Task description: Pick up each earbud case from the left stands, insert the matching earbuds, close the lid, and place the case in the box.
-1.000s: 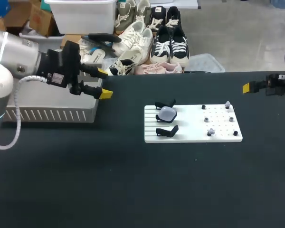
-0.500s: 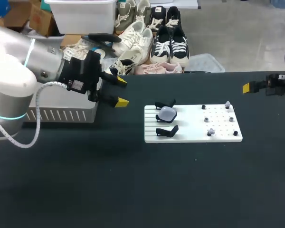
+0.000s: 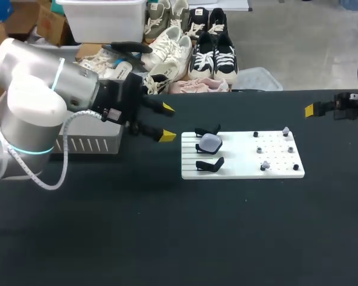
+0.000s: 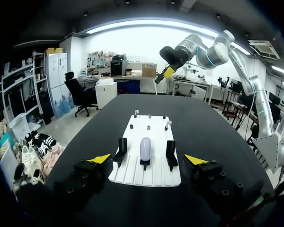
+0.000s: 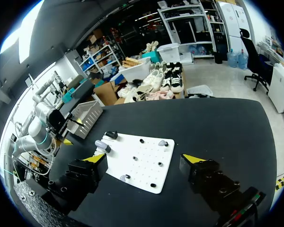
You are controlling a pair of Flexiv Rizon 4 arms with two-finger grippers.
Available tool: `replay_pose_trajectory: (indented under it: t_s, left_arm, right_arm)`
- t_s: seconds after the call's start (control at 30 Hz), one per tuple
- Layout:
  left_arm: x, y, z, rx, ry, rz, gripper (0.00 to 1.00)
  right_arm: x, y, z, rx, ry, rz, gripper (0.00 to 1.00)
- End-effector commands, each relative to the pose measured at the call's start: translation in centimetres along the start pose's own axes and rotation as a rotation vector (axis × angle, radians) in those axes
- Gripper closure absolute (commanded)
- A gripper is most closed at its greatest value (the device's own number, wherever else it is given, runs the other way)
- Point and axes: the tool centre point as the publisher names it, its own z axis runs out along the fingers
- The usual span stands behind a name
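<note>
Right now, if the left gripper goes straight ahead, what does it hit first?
Likely the earbud case on the middle stand, centred ahead of the left gripper's open fingers; height unclear.

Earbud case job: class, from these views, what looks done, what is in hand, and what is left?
Done: maybe earlier cases: two stands are empty, but the box interior is hidden. In hand: nothing; left gripper open beside the board, right gripper open, far off. Left: grasp the earbud case on the middle stand, insert earbuds, close, box it.
</note>
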Motion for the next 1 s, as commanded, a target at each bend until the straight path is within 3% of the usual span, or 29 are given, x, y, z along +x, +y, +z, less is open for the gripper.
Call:
replay_pose_trajectory:
  t_s: [0.03,0.37,0.43,0.47,0.57,0.7,0.8,1.0]
  left_arm:
    - [0.0,0.6,1.2,0.011,-0.006,0.006,0.0]
    - [0.2,0.9,3.1,0.024,-0.015,0.019,0.02]
    - [0.4,1.0,3.4,0.026,-0.015,0.025,0.28]
    - [0.4,1.0,3.6,0.027,-0.015,0.026,0.32]
    - [0.6,0.9,4.0,0.038,-0.015,0.025,0.11]
    - [1.2,0.6,4.6,0.046,-0.013,0.023,0.11]
    - [1.6,0.4,5.1,0.05,-0.01,0.023,0.0]
    - [1.9,0.1,6.1,0.059,-0.01,0.03,0.0]
  right_arm:
    - [0.0,0.0,0.0,0.0,0.0,0.0,0.0]
    - [0.0,0.0,0.0,0.0,0.0,0.0,0.0]
    - [0.0,0.0,0.0,0.0,0.0,0.0,0.0]
    - [0.0,0.0,0.0,0.0,0.0,0.0,0.0]
    - [0.0,0.0,0.0,0.0,0.0,0.0,0.0]
    - [0.0,0.0,0.0,0.0,0.0,0.0,0.0]
    - [0.0,0.0,0.0,0.0,0.0,0.0,0.0]
    - [0.0,0.0,0.0,0.0,0.0,0.0,0.0]
